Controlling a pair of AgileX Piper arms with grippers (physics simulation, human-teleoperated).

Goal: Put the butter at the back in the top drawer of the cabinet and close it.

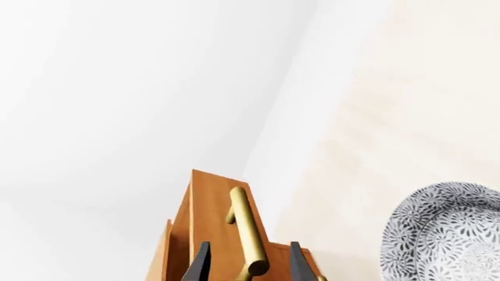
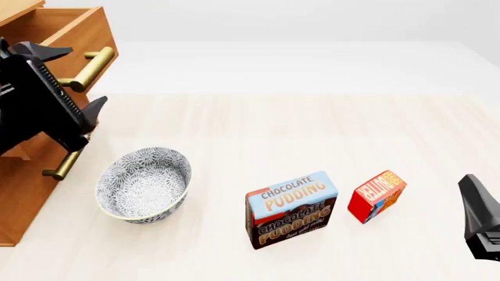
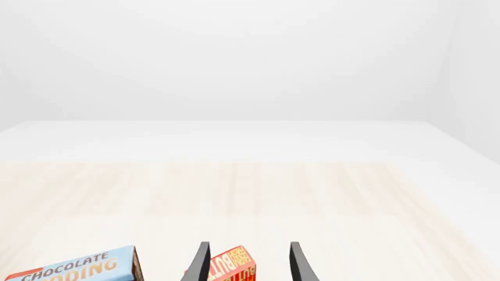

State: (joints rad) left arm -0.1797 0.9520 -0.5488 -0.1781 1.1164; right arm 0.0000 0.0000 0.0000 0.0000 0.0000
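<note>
The butter is a small red-orange box standing on the table near the front right. In the right wrist view the butter lies just ahead of my open right gripper, in line with the gap between its fingers. Only part of the right gripper shows at the front view's right edge. The cabinet stands at the left, and its top drawer is pulled out. My left gripper is open, with a finger on each side of the drawer's brass handle.
A blue-and-brown chocolate pudding box stands just left of the butter. A patterned grey bowl sits in front of the cabinet, near the lower drawer's handle. The bowl also shows in the left wrist view.
</note>
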